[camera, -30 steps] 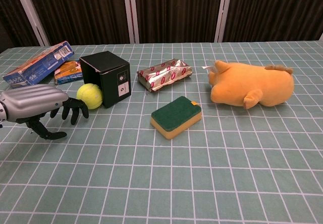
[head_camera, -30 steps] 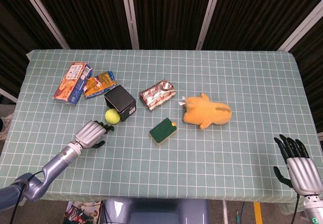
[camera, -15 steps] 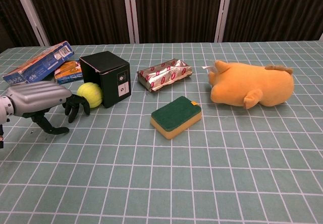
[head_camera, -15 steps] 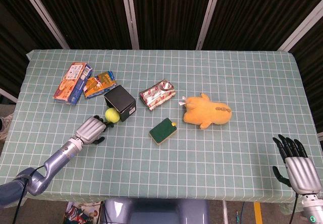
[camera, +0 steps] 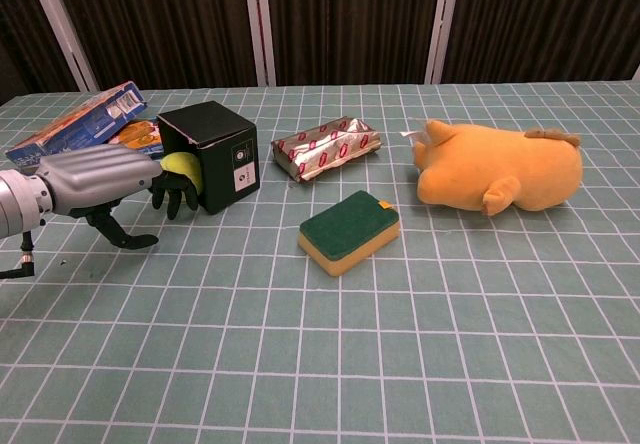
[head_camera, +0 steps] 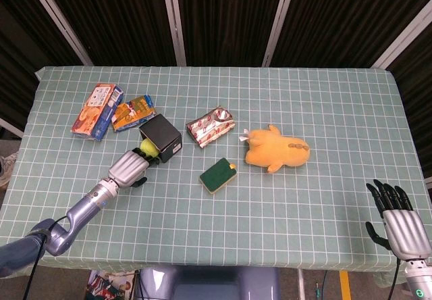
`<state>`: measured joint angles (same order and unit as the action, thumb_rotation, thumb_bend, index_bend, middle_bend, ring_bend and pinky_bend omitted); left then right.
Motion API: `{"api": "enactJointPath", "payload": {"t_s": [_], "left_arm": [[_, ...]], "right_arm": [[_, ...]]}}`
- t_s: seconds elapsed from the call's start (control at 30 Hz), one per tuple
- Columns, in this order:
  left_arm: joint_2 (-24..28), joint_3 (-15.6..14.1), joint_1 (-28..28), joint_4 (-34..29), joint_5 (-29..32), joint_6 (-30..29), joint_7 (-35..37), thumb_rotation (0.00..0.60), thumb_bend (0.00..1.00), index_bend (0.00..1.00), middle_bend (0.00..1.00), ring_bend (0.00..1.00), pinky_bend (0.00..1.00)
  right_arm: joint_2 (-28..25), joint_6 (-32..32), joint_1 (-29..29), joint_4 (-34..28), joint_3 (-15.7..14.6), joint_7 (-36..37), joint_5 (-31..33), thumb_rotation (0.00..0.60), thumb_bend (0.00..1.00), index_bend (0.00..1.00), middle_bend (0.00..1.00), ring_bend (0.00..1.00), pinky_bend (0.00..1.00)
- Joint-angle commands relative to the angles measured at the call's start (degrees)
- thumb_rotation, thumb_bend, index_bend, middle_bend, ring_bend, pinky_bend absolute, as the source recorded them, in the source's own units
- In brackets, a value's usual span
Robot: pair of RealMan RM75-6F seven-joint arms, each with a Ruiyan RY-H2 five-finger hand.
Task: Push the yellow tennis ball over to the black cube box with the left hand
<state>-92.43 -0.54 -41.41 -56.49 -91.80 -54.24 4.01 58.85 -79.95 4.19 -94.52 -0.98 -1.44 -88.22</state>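
The yellow tennis ball [head_camera: 146, 146] [camera: 182, 165] lies against the left side of the black cube box [head_camera: 162, 137] [camera: 209, 154], mostly covered by my fingers. My left hand [head_camera: 129, 167] [camera: 105, 180] lies flat on the cloth with its fingertips touching the ball and almost reaching the box; it holds nothing. My right hand [head_camera: 402, 227] hangs open off the table's near right corner, seen only in the head view.
Two snack boxes [head_camera: 98, 110] [camera: 75, 124] lie behind the cube. A foil packet [head_camera: 210, 126] [camera: 326, 146], a green sponge [head_camera: 218, 175] [camera: 350, 231] and an orange plush toy [head_camera: 277, 148] [camera: 500, 171] lie to the right on the checked cloth [head_camera: 283, 198].
My left hand has slid forward and to the right. The ball has rolled with it, back along the cube's left side, and is now partly hidden by the fingers.
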Motion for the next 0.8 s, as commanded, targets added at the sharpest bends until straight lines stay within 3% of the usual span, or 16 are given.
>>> {"api": "enactJointPath", "payload": {"t_s": [0.03,0.23,0.43,0.8], "left_arm": [[-0.1,0.0,-0.2,0.1,0.0,0.0,-0.1,0.6,0.3,0.29,0.36,0.32,0.25],[-0.1,-0.2,-0.4,0.3,0.2,0.2,-0.3,0.6,0.3,0.29,0.26,0.15,0.15],[-0.3,-0.4,-0.8,1.4,0.5,1.1,0.3,0.6,0.3,0.28,0.17,0.03,0.03],[-0.7,-1.4,-0.8,1.9,-1.1,-1.3,2.4,0.6,0.3,0.22,0.06,0.0,0.0]], "right_arm": [[0.0,-0.1,-0.1,0.0,0.0,0.0,0.0,0.6,0.43,0.0,0.0,0.0,0.0],[0.0,-0.1,-0.1,0.0,0.0,0.0,0.2,0.6,0.43,0.0,0.0,0.0,0.0],[0.1,0.2,0.0,0.0,0.0,-0.2,0.2,0.6,0.43,0.0,0.0,0.0,0.0],[0.1,0.3,0.1,-0.1,-0.1,-0.4,0.0,0.6,0.43,0.0,0.0,0.0,0.0]]}}
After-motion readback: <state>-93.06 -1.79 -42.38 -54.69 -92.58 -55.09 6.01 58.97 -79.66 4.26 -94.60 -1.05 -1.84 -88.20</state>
